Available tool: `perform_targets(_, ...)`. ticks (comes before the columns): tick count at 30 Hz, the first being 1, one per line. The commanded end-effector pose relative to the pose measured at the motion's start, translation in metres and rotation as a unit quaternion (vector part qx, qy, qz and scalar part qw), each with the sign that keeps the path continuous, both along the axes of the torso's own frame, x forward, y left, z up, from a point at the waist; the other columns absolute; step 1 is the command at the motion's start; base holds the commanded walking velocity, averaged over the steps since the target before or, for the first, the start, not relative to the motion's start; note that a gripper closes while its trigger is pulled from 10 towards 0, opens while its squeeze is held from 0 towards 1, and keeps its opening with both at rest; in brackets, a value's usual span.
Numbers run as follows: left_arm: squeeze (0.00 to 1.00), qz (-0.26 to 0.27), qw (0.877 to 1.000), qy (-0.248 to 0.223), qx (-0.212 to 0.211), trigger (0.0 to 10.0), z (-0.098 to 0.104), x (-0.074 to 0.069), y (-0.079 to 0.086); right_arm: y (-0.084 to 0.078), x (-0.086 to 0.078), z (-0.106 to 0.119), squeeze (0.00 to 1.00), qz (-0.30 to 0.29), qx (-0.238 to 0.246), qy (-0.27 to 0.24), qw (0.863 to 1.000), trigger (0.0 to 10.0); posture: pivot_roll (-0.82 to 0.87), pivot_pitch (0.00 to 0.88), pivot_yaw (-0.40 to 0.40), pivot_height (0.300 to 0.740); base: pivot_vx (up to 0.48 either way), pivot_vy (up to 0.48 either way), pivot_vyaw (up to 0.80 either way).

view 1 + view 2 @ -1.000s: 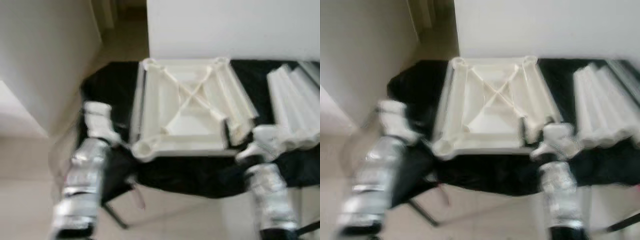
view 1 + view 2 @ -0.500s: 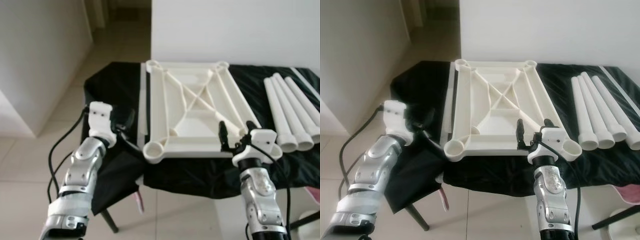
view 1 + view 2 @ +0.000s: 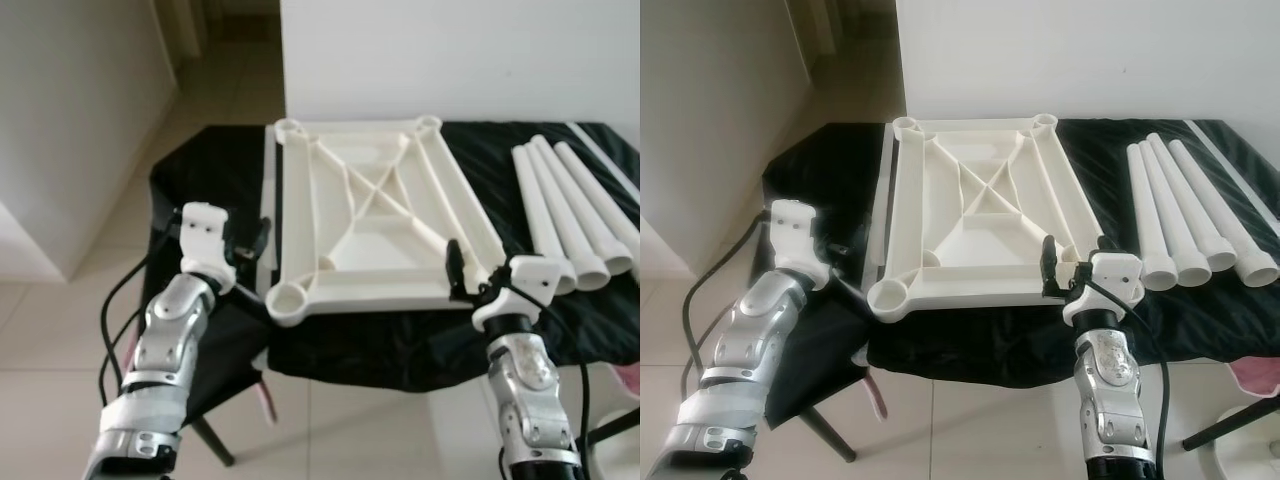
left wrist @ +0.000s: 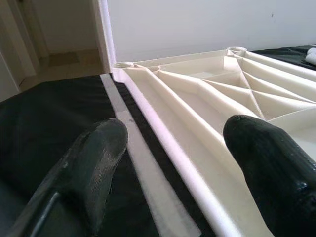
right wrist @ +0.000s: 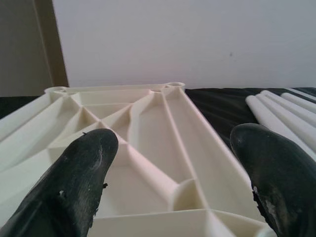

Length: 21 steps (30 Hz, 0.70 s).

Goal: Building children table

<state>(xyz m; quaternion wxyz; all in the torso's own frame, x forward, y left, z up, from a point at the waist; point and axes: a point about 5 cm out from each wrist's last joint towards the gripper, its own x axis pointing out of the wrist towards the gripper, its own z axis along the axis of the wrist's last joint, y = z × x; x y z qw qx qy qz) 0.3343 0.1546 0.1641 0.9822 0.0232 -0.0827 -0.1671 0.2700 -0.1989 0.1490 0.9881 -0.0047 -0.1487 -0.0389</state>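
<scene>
Head cameras are showing you the white tabletop (image 3: 365, 215) lying upside down, ribs up, on a black-draped work table (image 3: 205, 170). You are looking at it lengthwise, with its near edge sitting at the table's front edge. Four white legs (image 3: 570, 215) are lying side by side on the cloth to the robot's right, apart from the tabletop. Your left gripper (image 3: 252, 243) is hovering at the tabletop's left long edge, close to the near-left corner socket (image 3: 287, 298). Your right gripper (image 3: 1052, 262) is sitting at the near-right corner, just beside the legs' open ends; whether it is touching the rim is hard to say from here.

Left wrist view is giving you the two black fingers (image 4: 94, 158) spread wide, holding nothing. The tabletop's (image 4: 207, 98) long rim is running between them, nearer the right-hand finger, with a white strip (image 4: 133, 148) lying on the black cloth just beside it. The fingers are looking clear of both, though the lower frame is too close to be sure.

Right wrist view is showing you that gripper's fingers (image 5: 84, 173) also wide apart and empty. The ribbed underside of the tabletop (image 5: 143, 133) is stretching away between them, its near edge lying just under the fingertips, and the legs (image 5: 281, 111) are resting off to one side.
</scene>
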Motion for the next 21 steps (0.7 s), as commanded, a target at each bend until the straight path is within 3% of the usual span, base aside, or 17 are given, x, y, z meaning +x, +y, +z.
perform_targets(1, 0.00, -0.002, 1.000, 0.001, 0.004, 10.0, -0.0020, 0.0000, -0.0008, -0.0015, -0.0019, -0.0014, 0.00, -0.003, -0.002, 0.003, 1.000, 10.0, -0.08, 0.000, 0.012, 0.740, 0.000, -0.262, 0.00)
perform_targets(21, 0.00, 0.006, 1.000, -0.005, -0.006, 10.0, 0.0003, 0.0003, 0.0010, -0.0013, 0.0014, 0.0003, 0.00, 0.000, -0.003, 0.001, 1.000, 10.0, -0.07, 0.000, 0.005, 0.740, 0.000, -0.237, 0.00)
